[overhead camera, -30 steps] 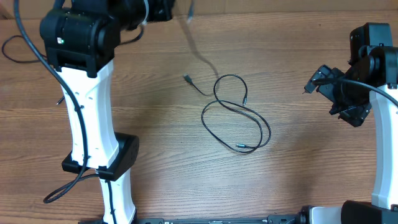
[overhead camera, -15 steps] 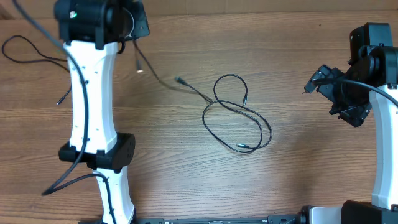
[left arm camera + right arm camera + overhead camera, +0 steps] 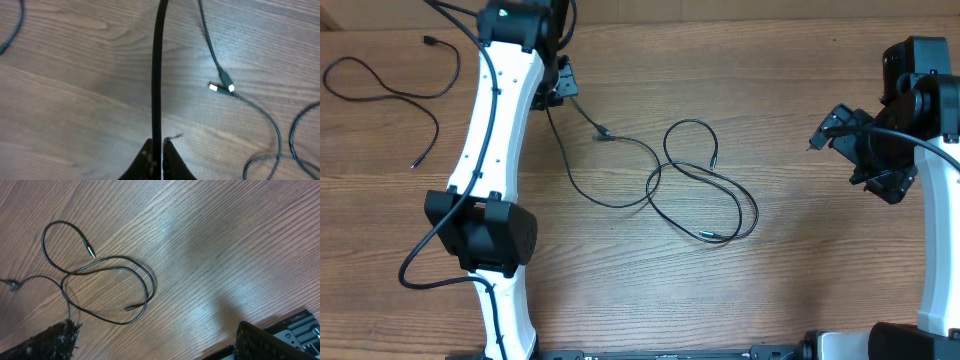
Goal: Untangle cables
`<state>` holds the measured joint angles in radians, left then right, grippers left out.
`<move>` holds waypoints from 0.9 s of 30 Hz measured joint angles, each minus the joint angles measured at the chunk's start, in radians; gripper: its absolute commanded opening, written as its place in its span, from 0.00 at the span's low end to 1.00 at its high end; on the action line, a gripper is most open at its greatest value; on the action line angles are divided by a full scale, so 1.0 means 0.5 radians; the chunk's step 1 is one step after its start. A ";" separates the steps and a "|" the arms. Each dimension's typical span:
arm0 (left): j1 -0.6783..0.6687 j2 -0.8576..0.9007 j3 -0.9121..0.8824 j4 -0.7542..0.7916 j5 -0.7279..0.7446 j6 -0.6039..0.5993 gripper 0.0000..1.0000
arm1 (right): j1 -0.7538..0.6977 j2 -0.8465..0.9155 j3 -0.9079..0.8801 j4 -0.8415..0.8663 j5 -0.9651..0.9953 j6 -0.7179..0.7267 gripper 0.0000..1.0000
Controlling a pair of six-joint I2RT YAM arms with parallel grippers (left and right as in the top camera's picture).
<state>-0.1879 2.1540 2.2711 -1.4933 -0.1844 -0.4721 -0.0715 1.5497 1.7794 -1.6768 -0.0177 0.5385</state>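
Tightly, left tool [image 3: 158, 143] pinching a cable [image 3: 159, 70] — far end cut off, right tool [image 3: 152, 335] wide.

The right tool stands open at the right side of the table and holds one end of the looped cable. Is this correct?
Not quite. The right tool stands open at the right side of the table, but it holds nothing. The right wrist view shows the looped cable lying on the wood with both plug ends free, apart from the fingers.

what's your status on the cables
Left end effector shut on a thin cable. Right end effector open, holding nothing. Looped cable lies mid-table, overlapping another. Nothing in the way.
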 measured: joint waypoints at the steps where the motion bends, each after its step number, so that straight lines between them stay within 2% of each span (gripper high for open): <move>1: 0.000 0.000 -0.053 0.049 0.000 -0.001 0.23 | 0.000 0.000 0.000 0.002 0.000 0.001 1.00; 2: 0.000 0.000 -0.104 0.092 0.000 -0.002 0.27 | 0.000 0.000 0.000 0.001 -0.001 0.001 1.00; 4: 0.000 0.000 -0.187 0.152 0.001 -0.014 0.43 | 0.000 0.000 0.000 0.001 0.000 0.000 1.00; 6: 0.000 0.000 -0.227 0.161 0.002 -0.014 0.74 | 0.000 0.000 0.000 0.002 0.000 0.001 1.00; 8: 0.000 0.000 -0.240 0.161 0.013 -0.013 0.80 | 0.000 0.000 0.000 0.000 0.000 0.000 1.00; 11: 0.000 0.000 -0.240 0.159 0.063 0.053 1.00 | 0.000 0.000 0.000 0.001 0.000 0.000 1.00; 19: 0.021 0.000 -0.242 0.024 0.130 0.109 1.00 | 0.000 0.000 0.000 0.002 0.000 0.000 1.00; 27: 0.176 0.000 -0.404 0.058 0.184 -0.019 1.00 | 0.000 0.000 0.000 0.001 0.000 0.001 1.00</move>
<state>-0.0998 2.1540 2.0689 -1.4643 -0.0925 -0.4816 -0.0715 1.5497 1.7794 -1.6764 -0.0177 0.5388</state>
